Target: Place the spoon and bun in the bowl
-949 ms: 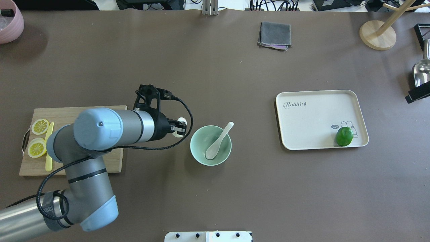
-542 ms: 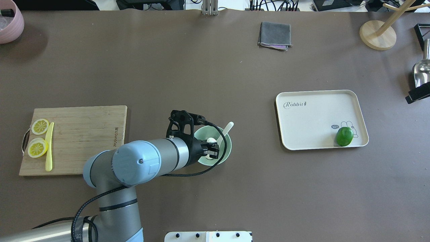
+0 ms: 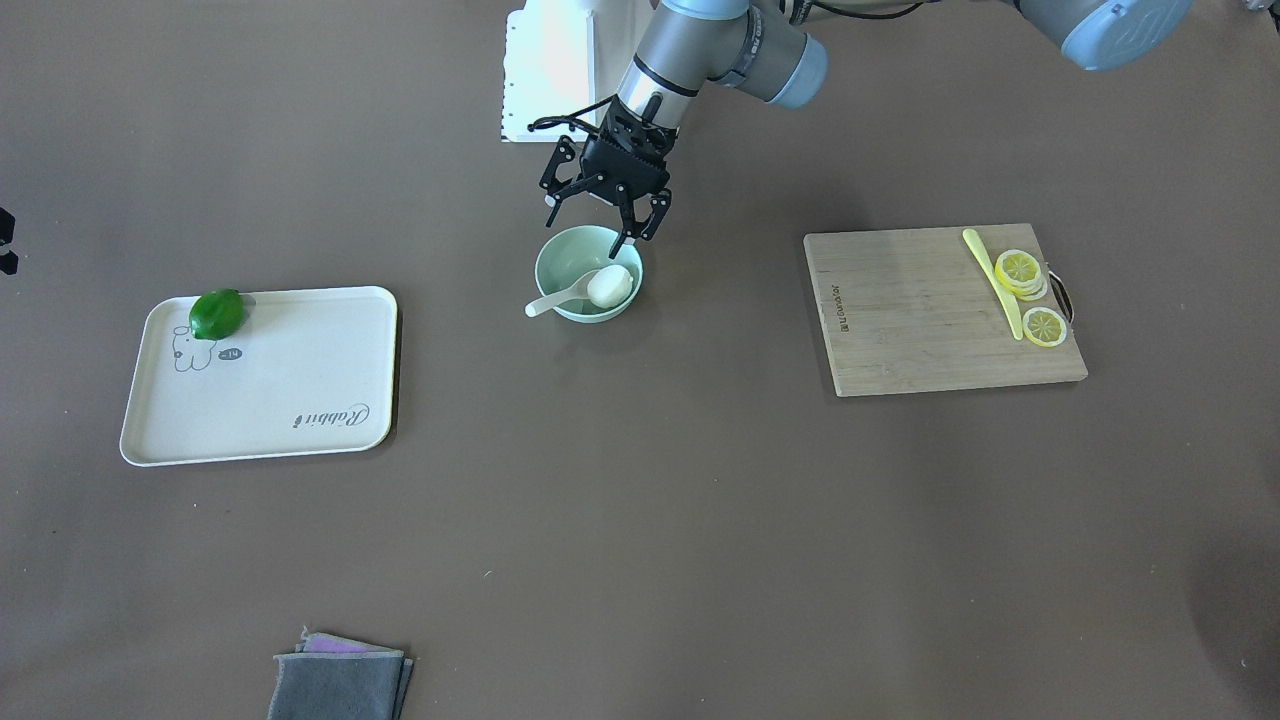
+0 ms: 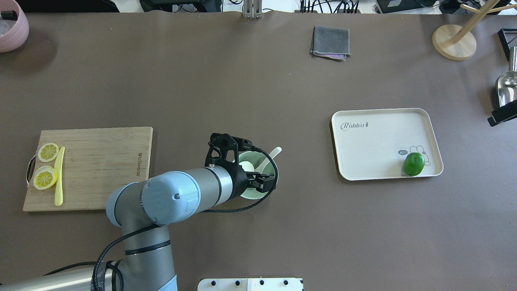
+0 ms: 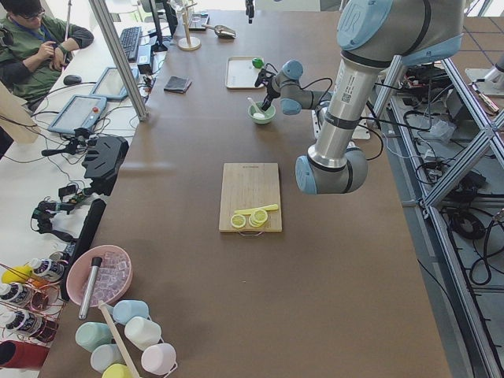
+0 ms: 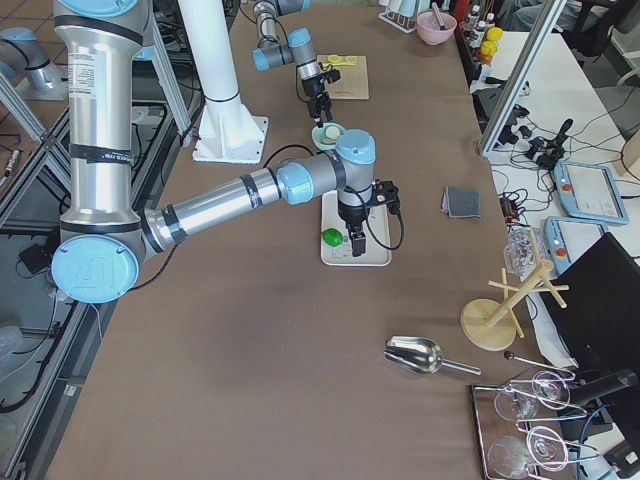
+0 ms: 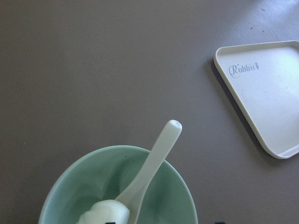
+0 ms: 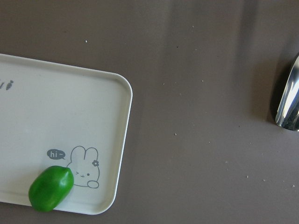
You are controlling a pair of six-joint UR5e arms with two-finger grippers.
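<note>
The pale mint-green bowl [image 3: 565, 248] stands mid-table, also in the overhead view [image 4: 257, 195] and the left wrist view [image 7: 183, 189]. The white spoon [image 3: 556, 298] leans in it, handle over the rim [image 4: 273, 154] [image 7: 155, 162]. The white bun [image 3: 611, 286] lies in the bowl beside the scoop [image 4: 245, 165] [image 7: 106, 214]. My left gripper [image 3: 595, 228] hovers just above the bowl, open and empty [image 4: 264, 182]. My right gripper [image 6: 357, 236] hangs high above the tray; it is open and empty.
A wooden cutting board [image 4: 97, 169] with lemon slices [image 4: 45, 178] and a yellow knife [image 4: 59, 176] lies left of the bowl. A cream tray [image 4: 375, 141] with a green lime [image 4: 414, 163] lies right. A grey cloth [image 4: 330, 42], wooden stand [image 4: 453, 41] and metal scoop [image 4: 507, 87] sit farther off.
My left arm carried the bun from beside the bowl to over it. The gripper has opened and the bun now lies in the bowl.
</note>
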